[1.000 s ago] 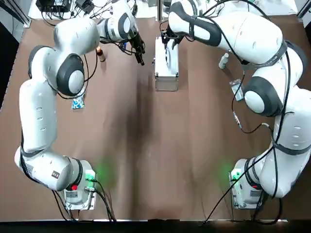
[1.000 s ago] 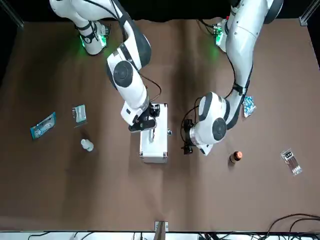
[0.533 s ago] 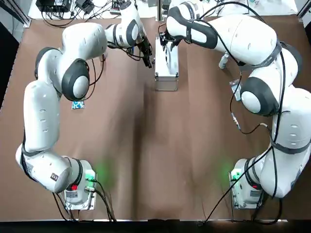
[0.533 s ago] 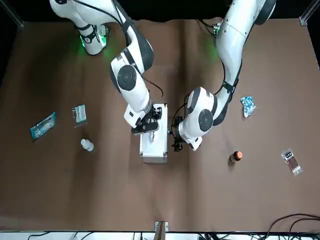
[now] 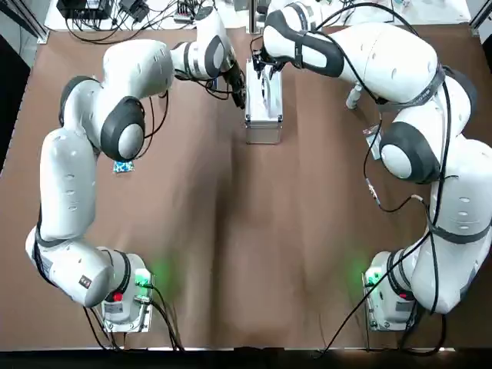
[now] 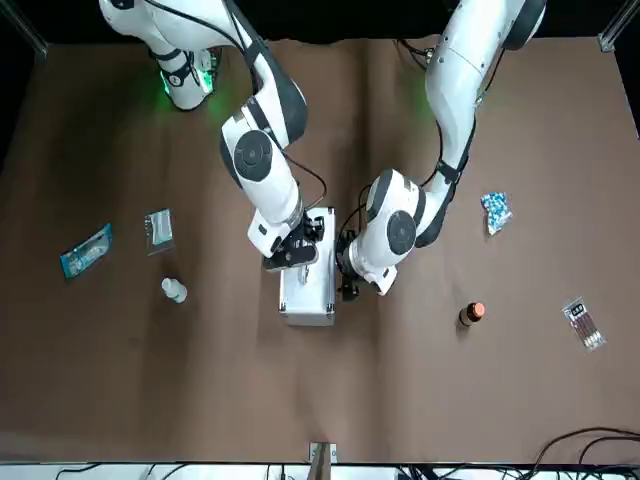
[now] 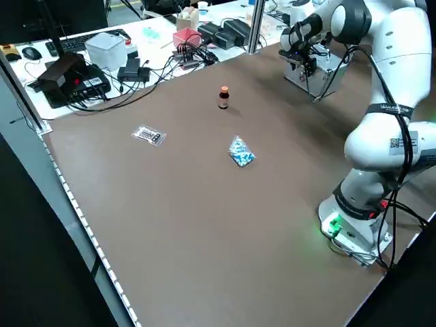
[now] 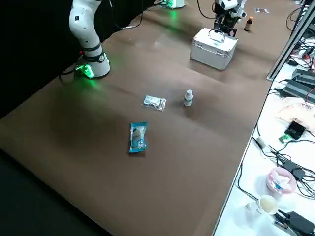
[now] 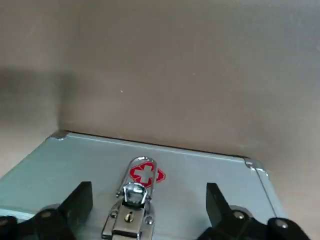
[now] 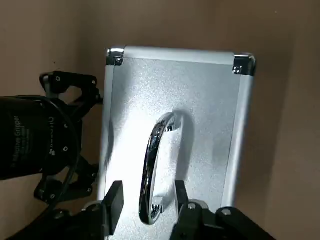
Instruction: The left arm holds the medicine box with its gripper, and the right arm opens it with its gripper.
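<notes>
Left wrist view: your left gripper (image 9: 147, 195) hung wide open, empty, against the medicine box (image 9: 200, 170).
Right gripper (image 10: 147, 197) straddled the handle (image 10: 157, 150), open; clamping left first looked wisest.

Small odds and ends lay scattered over the brown counter (image 6: 320, 400).
On the robot's left side stood a little brown bottle (image 6: 472, 314) with an orange cap, upright, with a blue-and-white packet (image 6: 495, 211) nearer the robot and a clear packet of dark strips (image 6: 582, 323) well apart toward the counter's outer edge. On the robot's right side a small white bottle (image 6: 174, 290) stood upright, near a flat silvery packet (image 6: 158, 227), and a long blue packet (image 6: 85, 251) lay farther out. Beyond the counter's far edge, a white bench (image 7: 82, 48) held cables, boxes and a keyboard (image 7: 102, 34).
</notes>
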Motion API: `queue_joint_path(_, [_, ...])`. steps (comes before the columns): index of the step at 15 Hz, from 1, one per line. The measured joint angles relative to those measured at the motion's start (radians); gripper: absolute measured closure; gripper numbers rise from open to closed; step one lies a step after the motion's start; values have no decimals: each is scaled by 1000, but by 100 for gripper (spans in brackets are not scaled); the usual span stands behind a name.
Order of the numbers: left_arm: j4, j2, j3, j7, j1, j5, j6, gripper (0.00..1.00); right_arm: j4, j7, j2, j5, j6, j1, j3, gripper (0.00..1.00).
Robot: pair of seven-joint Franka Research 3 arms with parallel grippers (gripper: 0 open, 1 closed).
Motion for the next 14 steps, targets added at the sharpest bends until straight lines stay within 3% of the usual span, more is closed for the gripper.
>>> queue_joint_path(3, [0,3,0,-6,-1,5,0,3,0,0,15,0,4,0,-1,52])
queue_joint_path(5, [-1,3,0,-6,-5,16,-3,21,0,0,26,0,10,0,-2,55])
queue_joint_path(7, [-1,3,1,-6,-6,19,-3,29,0,0,28,0,13,0,-2,56])
queue_joint_path(9, [-2,3,1,-6,-7,20,-3,46,2,0,28,0,13,0,-2,59])
queue_joint_path(10, [-2,3,1,-6,-7,20,-3,47,3,0,28,0,13,0,-2,68])
queue_joint_path(11, [-2,3,1,-6,-7,21,-3,49,4,0,28,0,13,0,-2,68])
queue_joint_path(13, [-4,3,1,-6,-11,22,-14,68,4,0,28,0,13,0,-2,71])
queue_joint_path(14, [-4,2,2,-6,-12,25,-15,68,5,0,28,0,13,0,-2,71])
